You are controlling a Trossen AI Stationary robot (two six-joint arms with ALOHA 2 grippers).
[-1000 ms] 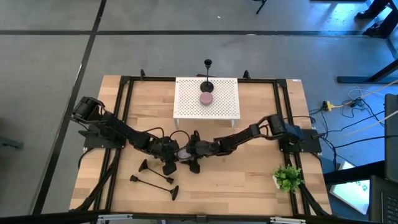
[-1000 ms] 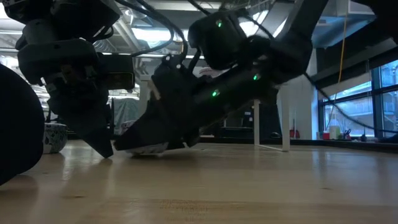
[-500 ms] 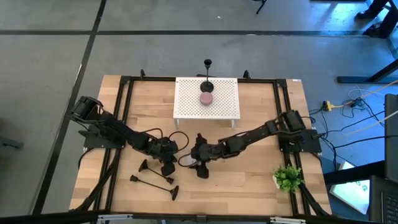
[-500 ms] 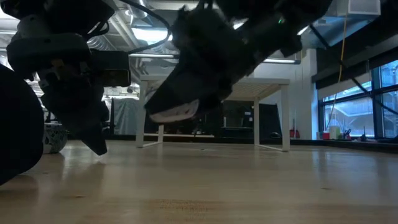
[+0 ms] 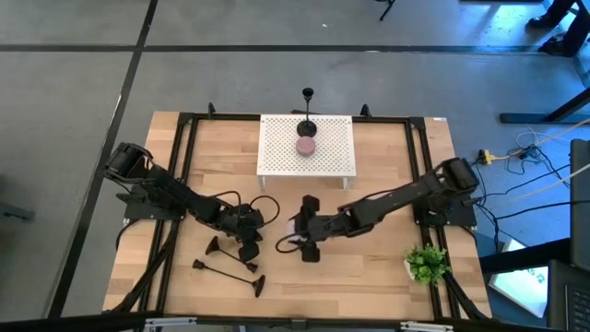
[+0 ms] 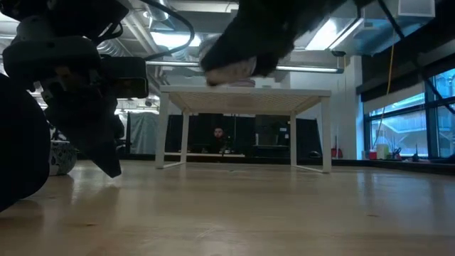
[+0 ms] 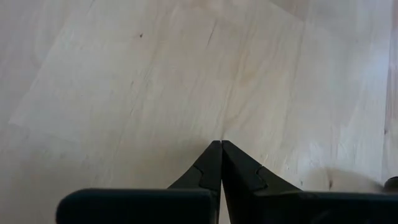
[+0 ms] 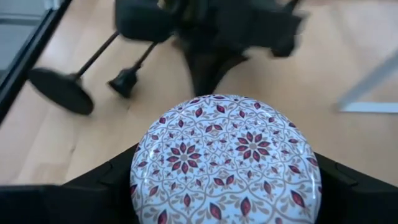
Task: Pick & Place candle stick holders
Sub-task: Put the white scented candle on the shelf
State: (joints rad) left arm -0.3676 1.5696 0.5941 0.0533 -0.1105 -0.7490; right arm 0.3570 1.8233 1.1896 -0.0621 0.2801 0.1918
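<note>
My right gripper [image 5: 297,240] is shut on a round tin with a white lid patterned in red flowers [image 8: 224,155], held above the table's middle. My left gripper [image 5: 249,242] is shut and empty, its tips [image 7: 221,146] just over the bare wood beside it. Two slim black candle stick holders [image 5: 226,269] lie on their sides near the front left; they also show in the right wrist view [image 8: 59,87]. A third holder [image 5: 307,118] stands upright on its round base on the white perforated stand [image 5: 277,157]. My right gripper pinches the round tin between its two fingers, one on each side of its rim [image 8: 138,171]. The fingers slant down from the table's right side. The tin is lifted clear of the table [image 6: 227,66], its patterned lid facing the wrist camera.
A pink round object [image 5: 305,146] sits on the white stand beside the upright holder. A small green plant [image 5: 426,263] stands at the front right. Black frame rails [image 5: 184,166] run along the table's sides. Bare wood lies at the front middle.
My right gripper has risen from the tabletop with the patterned tin and gone a little toward the table's right edge. The tin is now lifted clear. My left gripper has kept still and shut.
</note>
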